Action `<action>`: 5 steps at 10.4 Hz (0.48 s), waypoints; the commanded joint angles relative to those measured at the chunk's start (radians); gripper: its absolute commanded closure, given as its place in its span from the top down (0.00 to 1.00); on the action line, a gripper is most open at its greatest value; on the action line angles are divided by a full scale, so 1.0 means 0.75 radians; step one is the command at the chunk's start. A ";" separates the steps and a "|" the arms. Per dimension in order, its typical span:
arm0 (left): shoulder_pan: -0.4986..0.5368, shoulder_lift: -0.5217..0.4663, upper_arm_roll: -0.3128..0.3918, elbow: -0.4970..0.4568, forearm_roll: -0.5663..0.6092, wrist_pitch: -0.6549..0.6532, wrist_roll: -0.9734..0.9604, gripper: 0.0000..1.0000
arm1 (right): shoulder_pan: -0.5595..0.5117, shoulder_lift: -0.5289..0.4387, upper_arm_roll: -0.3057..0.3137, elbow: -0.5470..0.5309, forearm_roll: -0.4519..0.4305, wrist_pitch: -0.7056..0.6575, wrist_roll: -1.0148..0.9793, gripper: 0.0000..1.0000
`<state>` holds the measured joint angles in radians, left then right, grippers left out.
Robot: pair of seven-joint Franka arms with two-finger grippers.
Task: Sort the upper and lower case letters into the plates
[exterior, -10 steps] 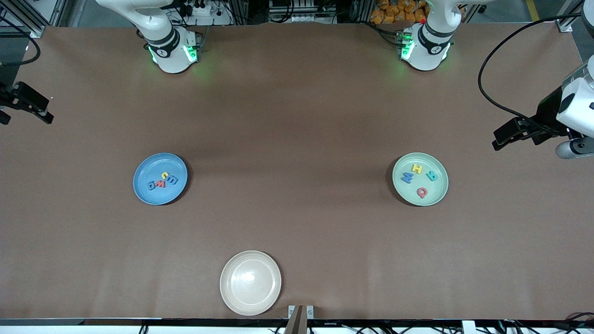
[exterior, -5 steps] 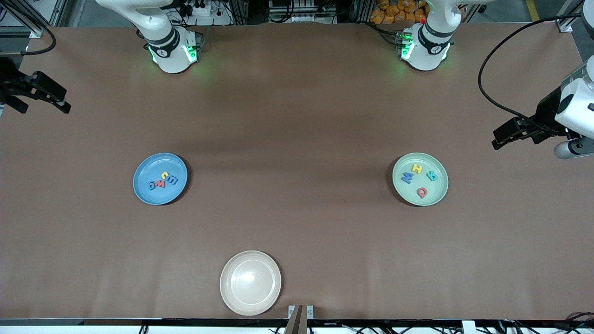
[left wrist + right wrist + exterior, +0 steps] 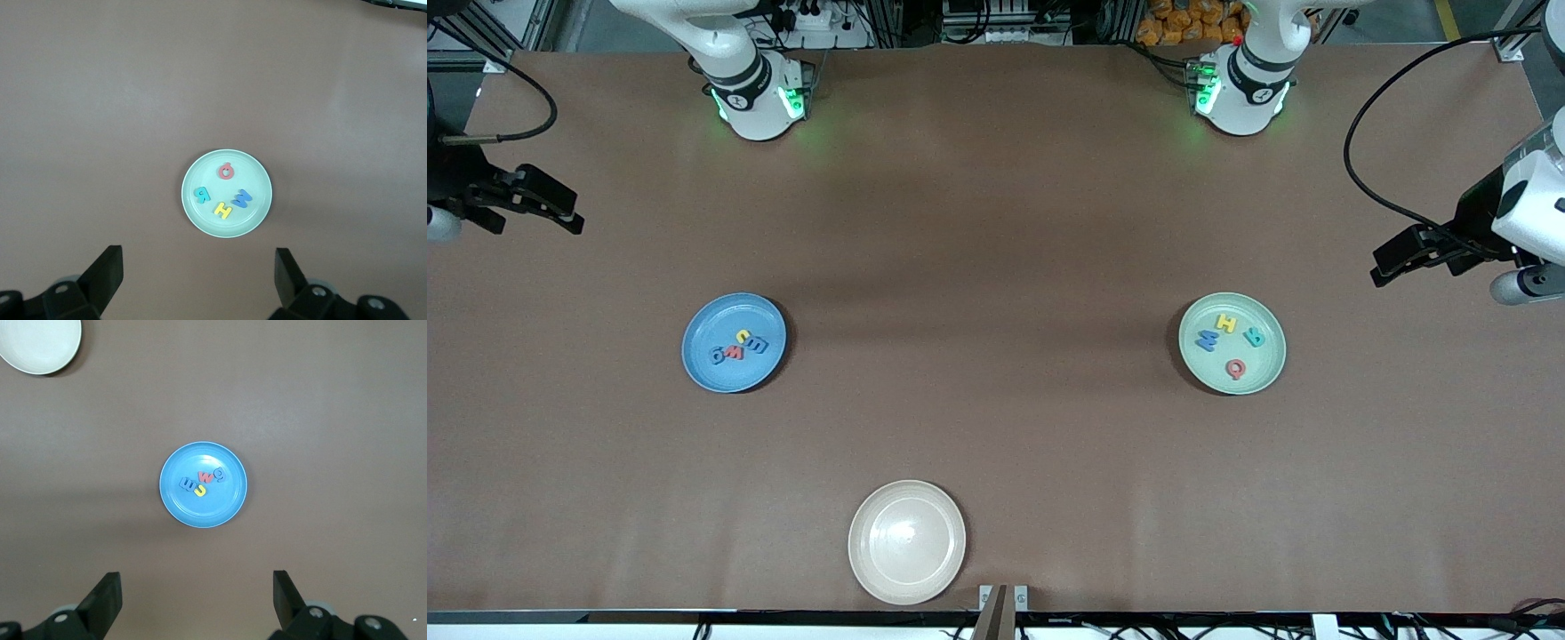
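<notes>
The blue plate [image 3: 710,366] lies toward the right arm's end of the table and holds several small letters [image 3: 739,348] in blue, red and yellow. In the right wrist view the same blue plate [image 3: 183,507] and its letters [image 3: 203,482] show ahead of my open, empty right gripper [image 3: 197,595]. The mint green plate [image 3: 1263,369] lies toward the left arm's end with a blue, a yellow, a teal and a red letter [image 3: 1235,367] in it. My left gripper [image 3: 198,273] hangs open and empty, looking down on the green plate [image 3: 200,212]. Both grippers, right [image 3: 534,218] and left [image 3: 1414,267], hover over the table's ends.
A glossy cream plate [image 3: 907,542] with nothing on it sits near the table's front edge, nearer to the front camera than both other plates. It also shows as the cream plate [image 3: 40,347] in the right wrist view. Both arm bases [image 3: 756,98] stand along the table's back edge.
My right gripper has drifted inward from the table's end, over bare table. The left arm, the plates and the letters have not moved.
</notes>
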<state>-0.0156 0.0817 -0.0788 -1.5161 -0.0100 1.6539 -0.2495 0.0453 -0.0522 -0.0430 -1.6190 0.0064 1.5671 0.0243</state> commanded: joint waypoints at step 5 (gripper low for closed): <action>-0.016 -0.001 -0.030 0.007 0.083 -0.019 0.126 1.00 | -0.007 0.016 0.010 0.042 0.028 -0.022 -0.018 1.00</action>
<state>-0.0201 0.0819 -0.0905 -1.5163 0.0177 1.6533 -0.1812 0.0453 -0.0490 -0.0410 -1.6141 0.0081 1.5661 0.0209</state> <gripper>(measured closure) 0.000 0.000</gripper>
